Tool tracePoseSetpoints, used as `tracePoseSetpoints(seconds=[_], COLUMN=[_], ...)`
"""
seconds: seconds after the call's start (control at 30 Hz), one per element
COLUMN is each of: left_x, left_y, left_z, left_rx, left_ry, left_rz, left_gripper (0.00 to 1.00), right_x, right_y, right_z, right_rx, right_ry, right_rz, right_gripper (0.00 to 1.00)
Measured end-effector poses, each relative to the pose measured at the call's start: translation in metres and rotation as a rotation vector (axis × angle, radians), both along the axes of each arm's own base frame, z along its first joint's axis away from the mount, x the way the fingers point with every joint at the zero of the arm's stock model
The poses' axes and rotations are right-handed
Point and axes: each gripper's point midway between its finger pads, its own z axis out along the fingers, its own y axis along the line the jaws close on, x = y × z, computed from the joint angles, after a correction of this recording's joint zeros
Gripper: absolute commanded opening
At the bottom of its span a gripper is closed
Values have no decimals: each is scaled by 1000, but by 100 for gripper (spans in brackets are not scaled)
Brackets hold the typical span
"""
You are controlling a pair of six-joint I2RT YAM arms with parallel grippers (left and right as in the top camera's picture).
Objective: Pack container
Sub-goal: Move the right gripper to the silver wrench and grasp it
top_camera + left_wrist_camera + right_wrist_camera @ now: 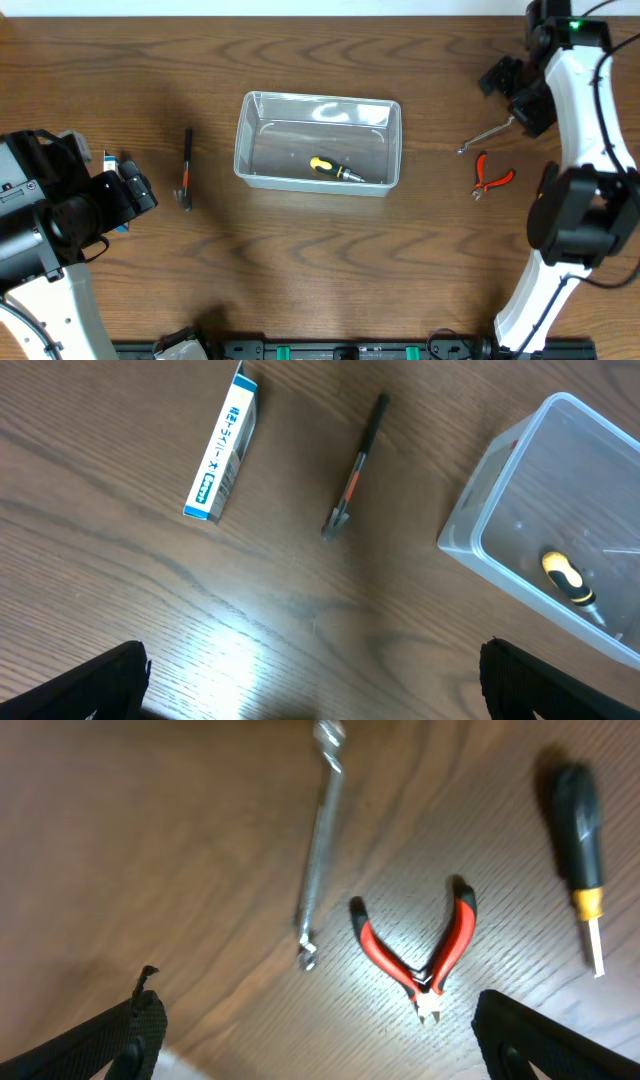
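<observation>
The clear plastic container [320,101] stands mid-table with a yellow-and-black screwdriver [335,170] lying inside. It also shows in the left wrist view [490,470], with the screwdriver [570,580] in it. A small dark hammer-like tool [186,170] lies left of the container and shows in the left wrist view [355,465]. My left gripper [135,186] [315,680] is open and empty, left of that tool. A silver wrench [487,135] [320,840] and red pliers [491,178] [420,945] lie at the right. My right gripper [510,90] [320,1040] is open and empty above them.
A small blue-white box [222,445] lies on the table beside my left gripper, partly hidden from overhead [108,159]. A second black-and-yellow screwdriver [580,860] lies right of the pliers, hidden under the right arm from overhead.
</observation>
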Motion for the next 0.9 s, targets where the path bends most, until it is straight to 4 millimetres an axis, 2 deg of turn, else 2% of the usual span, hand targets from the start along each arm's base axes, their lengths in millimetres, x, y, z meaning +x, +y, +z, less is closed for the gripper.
tracePoseSetpoints(seconds=[0.17, 0.33, 0.63, 0.9], left_x=[0, 0, 0, 0], left_y=[-1, -1, -1, -1], left_z=[0, 0, 0, 0], left_rx=[-3, -4, -6, -6], left_ry=[0, 0, -1, -1], left_rz=[-1, -2, -3, -3], left_gripper=[98, 98, 98, 98], right_x=[-2, -3, -4, 8], right_y=[1, 1, 2, 0], right_z=[-40, -61, -112, -119], right_rx=[20, 23, 28, 22], right_ry=[90, 136, 222, 183], right_rz=[-40, -52, -57, -33], right_gripper=[99, 99, 99, 96])
